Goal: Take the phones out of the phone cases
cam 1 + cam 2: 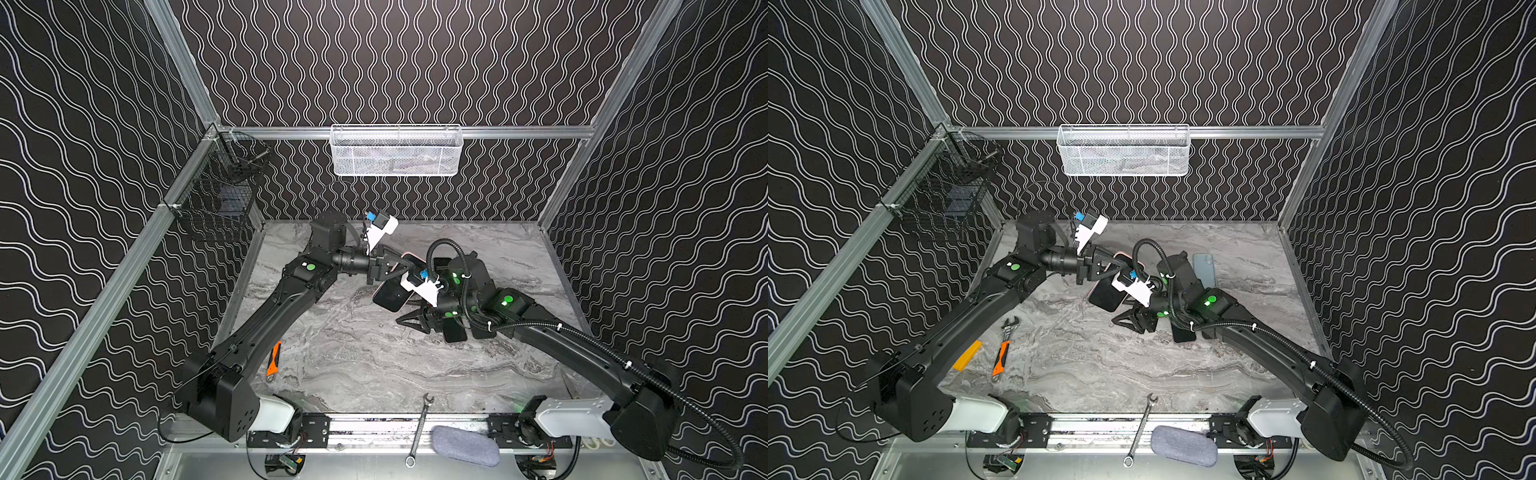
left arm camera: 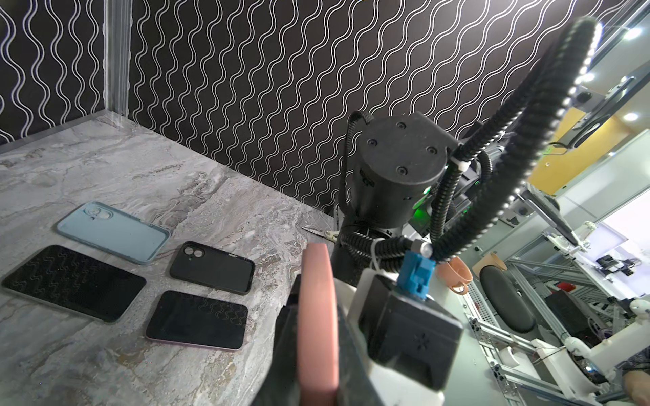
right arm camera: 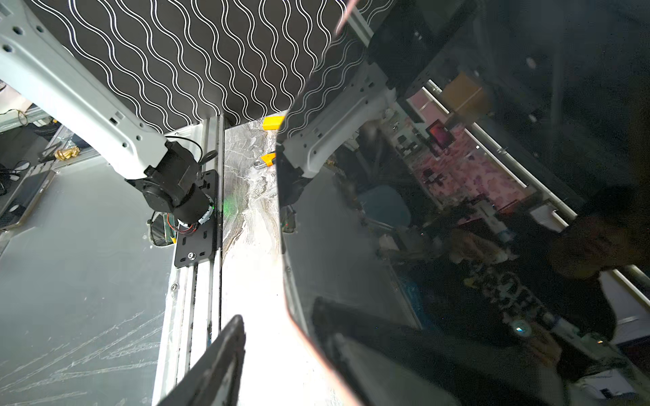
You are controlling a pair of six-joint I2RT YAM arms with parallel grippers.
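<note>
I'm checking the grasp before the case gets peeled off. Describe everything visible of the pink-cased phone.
The pink-cased phone shows a glossy dark screen, with a matte salmon-pink case wrapping its edges. It is held tilted above the marble table, pinched at its far end by the jaws of the left gripper.

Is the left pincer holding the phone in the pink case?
Yes, in the left wrist view the edge of the pink case sits clamped between the jaws of the left pincer.

Pink phone case, grey marbled tabletop, black walls with white wavy lines, orange-handled wrench.
</note>
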